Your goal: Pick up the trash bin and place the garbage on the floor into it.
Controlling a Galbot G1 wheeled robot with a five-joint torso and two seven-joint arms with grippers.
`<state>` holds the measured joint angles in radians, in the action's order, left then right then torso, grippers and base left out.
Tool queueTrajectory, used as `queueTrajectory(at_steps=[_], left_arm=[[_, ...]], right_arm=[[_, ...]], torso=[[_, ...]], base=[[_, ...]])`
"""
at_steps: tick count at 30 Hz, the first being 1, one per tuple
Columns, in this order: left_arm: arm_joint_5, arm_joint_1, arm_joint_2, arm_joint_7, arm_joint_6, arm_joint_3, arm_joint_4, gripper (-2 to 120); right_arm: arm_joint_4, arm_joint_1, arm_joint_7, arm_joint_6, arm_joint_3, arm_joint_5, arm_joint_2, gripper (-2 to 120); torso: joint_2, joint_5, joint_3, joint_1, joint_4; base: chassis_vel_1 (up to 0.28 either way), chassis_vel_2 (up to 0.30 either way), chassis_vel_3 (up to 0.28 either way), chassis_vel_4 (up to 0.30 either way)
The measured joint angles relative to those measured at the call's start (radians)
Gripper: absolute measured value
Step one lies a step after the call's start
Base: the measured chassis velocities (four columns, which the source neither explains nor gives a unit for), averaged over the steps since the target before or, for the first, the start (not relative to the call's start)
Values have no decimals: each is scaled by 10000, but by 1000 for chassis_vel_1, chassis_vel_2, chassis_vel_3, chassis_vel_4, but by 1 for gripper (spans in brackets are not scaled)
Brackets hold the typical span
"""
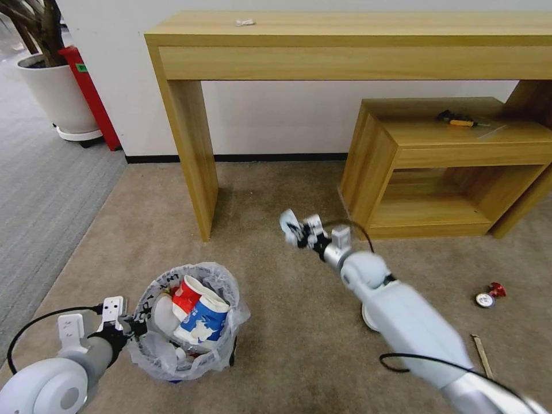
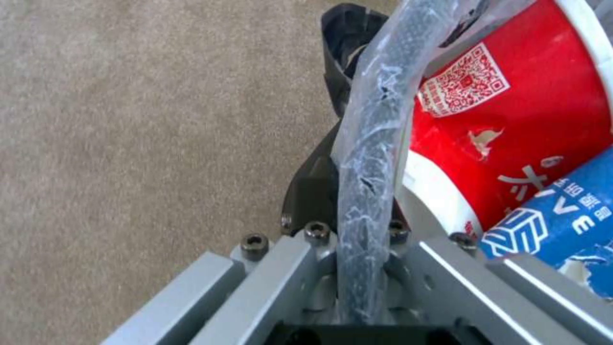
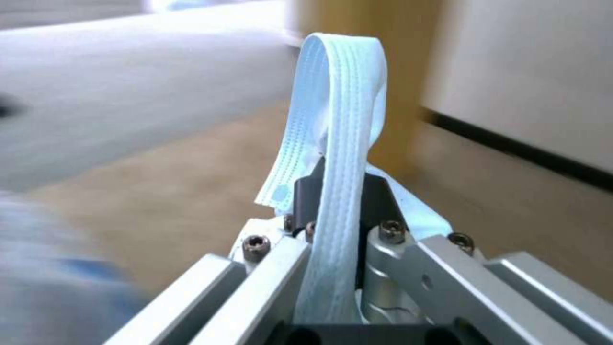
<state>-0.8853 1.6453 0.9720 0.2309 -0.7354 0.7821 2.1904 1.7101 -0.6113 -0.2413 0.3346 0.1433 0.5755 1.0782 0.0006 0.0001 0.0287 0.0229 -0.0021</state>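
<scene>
Left gripper [image 1: 137, 328] jaws clamp the trash bin [image 1: 221, 322] rim; two cups [image 1: 198, 313] inside; right gripper [image 1: 296, 230] pinches, seemingly, one slipper [image 3: 342, 115].

Bright even indoor light; soft shadows; head view edges bowed; right wrist background motion-blurred.

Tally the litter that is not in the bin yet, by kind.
Crushed can on the carpet: 1
Wooden stick on the carpet: 1
White slipper, held in the right tool: 1
White item, partly hidden behind the right arm: 1
Total: 4
The left tool grips the bin rim.
</scene>
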Motion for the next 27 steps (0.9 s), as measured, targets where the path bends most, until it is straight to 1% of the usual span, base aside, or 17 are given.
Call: queueTrajectory(at_steps=[2,3,6,7,8,9,10,12,13,15,18,21,23,24,25,26,27], left_arm=[[-171,-171,-151,147,1,-135,-85,0],[-171,-171,-151,147,1,-135,-85,0],[-282,-294,-206,187,1,-313,-141,0],[-282,-294,-206,187,1,-313,-141,0],[-285,-307,-206,186,0,-328,-155,0],[-286,-310,-204,186,1,-334,-163,0],[-286,-310,-204,186,1,-334,-163,0],[-286,-292,-202,181,1,-350,-176,0],[-286,-283,-201,180,1,-350,-175,0],[-286,-281,-202,180,1,-350,-175,0],[-292,-254,-214,179,1,-346,-168,0],[-339,-247,-238,178,1,-283,-140,0],[-370,-245,-255,177,1,-236,-122,0],[-370,-245,-255,177,1,-236,-122,0],[-370,-246,-255,177,1,-234,-121,0],[-371,-249,-255,178,1,-234,-122,0],[-371,-250,-253,178,1,-234,-122,0]], right_arm=[[976,259,16,378,977,423,-75,0],[976,259,16,378,977,423,-75,0],[1708,559,266,625,2702,699,140,0],[1708,559,266,625,2702,699,140,0],[1818,647,307,659,3256,698,287,0],[1847,682,325,685,3525,691,392,0],[1847,682,325,685,3525,691,392,0],[1746,824,425,717,4363,528,909,0],[1671,855,428,721,4551,477,1044,0],[1658,858,430,722,4576,470,1062,0],[1362,920,493,808,4947,269,1382,0],[1114,907,640,908,5019,7,1487,1],[1097,857,764,1132,4942,-103,1371,10],[1097,857,764,1132,4942,-103,1371,10],[1110,846,834,1153,4913,-116,1330,14],[1131,814,971,1172,4851,-120,1277,21],[1138,766,1093,1174,4760,-117,1234,25]], torso=[[0,0,0,0,3],[0,0,0,0,3],[0,-1,1,0,2],[0,-1,1,0,2],[0,0,0,0,1],[-1,-1,1,0,2],[-1,-1,1,0,2],[0,-1,0,0,3],[0,-1,0,0,4],[0,-2,1,0,4],[0,-2,1,0,5],[-1,0,0,0,4],[0,0,1,0,2],[0,0,1,0,2],[0,0,1,0,1],[0,0,1,0,1],[-1,1,1,0,1]], base=[[0,0,0,0],[0,0,0,0],[0,0,0,0],[0,0,0,0],[0,0,0,0],[0,0,0,0],[0,0,0,0],[0,0,0,0],[0,0,0,0],[0,0,0,0],[0,0,0,0],[0,0,0,0],[0,0,0,0],[0,0,0,0],[0,0,0,0],[0,0,0,0],[0,0,0,0]])
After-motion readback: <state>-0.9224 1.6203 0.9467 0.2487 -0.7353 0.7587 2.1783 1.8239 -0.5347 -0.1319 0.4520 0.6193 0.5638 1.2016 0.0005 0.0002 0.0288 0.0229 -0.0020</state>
